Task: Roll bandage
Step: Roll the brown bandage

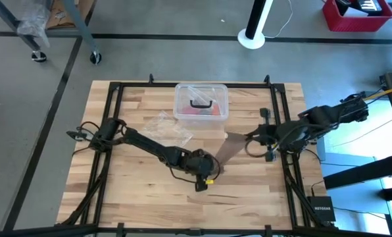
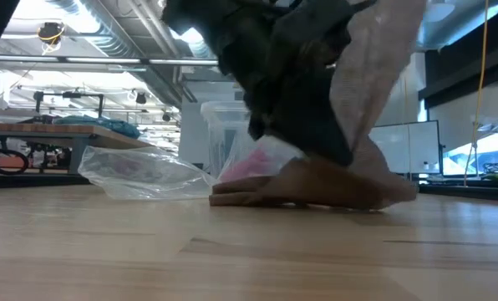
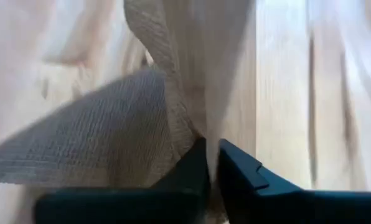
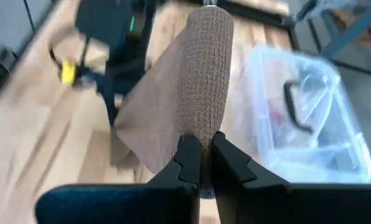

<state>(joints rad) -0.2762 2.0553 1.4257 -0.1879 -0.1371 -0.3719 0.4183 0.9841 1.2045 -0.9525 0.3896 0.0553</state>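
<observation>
High view: bandage (image 1: 230,146) stretched mid-surface, long axis from left tool (image 1: 208,172) up-right to right tool (image 1: 256,136); clear plastic box (image 1: 201,102) on far side, plastic bag (image 1: 164,126) left of strip.

Low view: lower end heaped on surface (image 2: 249,251), strip rising off it.

Left wrist view: fingers (image 3: 238,171) nearly together, fabric pinched between.

Right wrist view: right tool clenched on raised end; left arm nearer heap, likely rolls.
</observation>
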